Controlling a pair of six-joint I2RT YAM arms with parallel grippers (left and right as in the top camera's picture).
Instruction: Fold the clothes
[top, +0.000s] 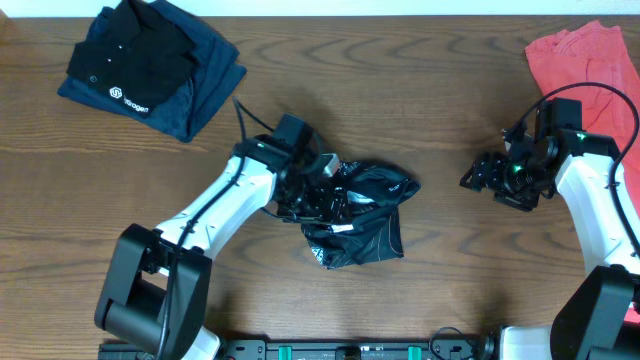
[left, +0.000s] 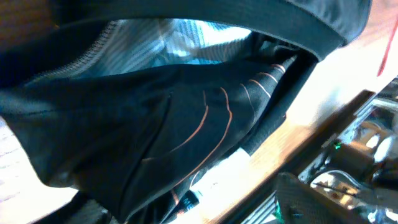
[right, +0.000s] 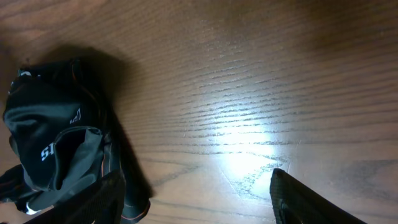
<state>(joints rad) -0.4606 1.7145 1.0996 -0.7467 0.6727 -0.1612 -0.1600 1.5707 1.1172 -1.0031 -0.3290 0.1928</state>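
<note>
The clothes, a black jersey (top: 362, 218) with thin orange lines and small logos, lie crumpled in a heap at the table's middle. My left gripper (top: 322, 188) is pushed into the heap's left side. The left wrist view is filled with the jersey's fabric (left: 186, 112), and the jaws' blurred tips show at the bottom edge. My right gripper (top: 488, 178) hangs to the right of the heap, apart from it. It is open (right: 198, 205) over bare wood, with the jersey (right: 56, 137) beside its left finger (right: 87, 202).
A folded dark polo (top: 150, 70) with a white logo lies at the back left. A coral-red garment (top: 590, 60) lies at the back right, just behind my right arm. The wooden table (top: 450, 90) shows between them.
</note>
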